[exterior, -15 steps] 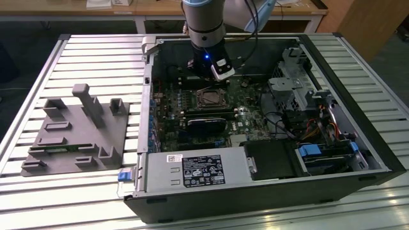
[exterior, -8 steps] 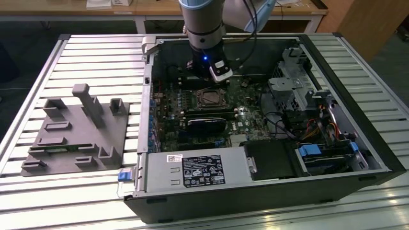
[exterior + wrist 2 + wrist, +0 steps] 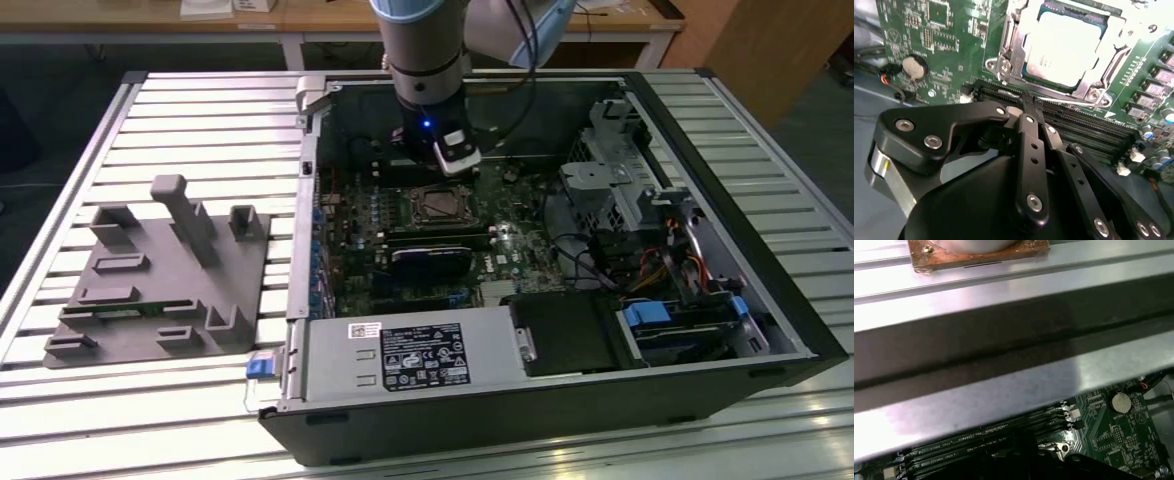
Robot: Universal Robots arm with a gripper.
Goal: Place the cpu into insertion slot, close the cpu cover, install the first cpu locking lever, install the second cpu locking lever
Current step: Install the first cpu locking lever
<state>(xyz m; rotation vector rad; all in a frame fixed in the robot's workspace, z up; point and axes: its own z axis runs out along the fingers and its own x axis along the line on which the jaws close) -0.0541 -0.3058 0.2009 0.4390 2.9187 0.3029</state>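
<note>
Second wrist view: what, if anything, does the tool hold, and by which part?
Nothing visible is held; the tool is shut, tip beside the cpu cover.

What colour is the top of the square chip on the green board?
Silvery-grey. The cpu shows best in the second wrist view.

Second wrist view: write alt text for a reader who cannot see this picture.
The silvery cpu lies on a green motherboard, framed by the metal cpu cover lying flat around it. The black gripper looms in the foreground, its tip by the long black memory slots beside the cover. A round coin battery sits farther off on the board.
</note>
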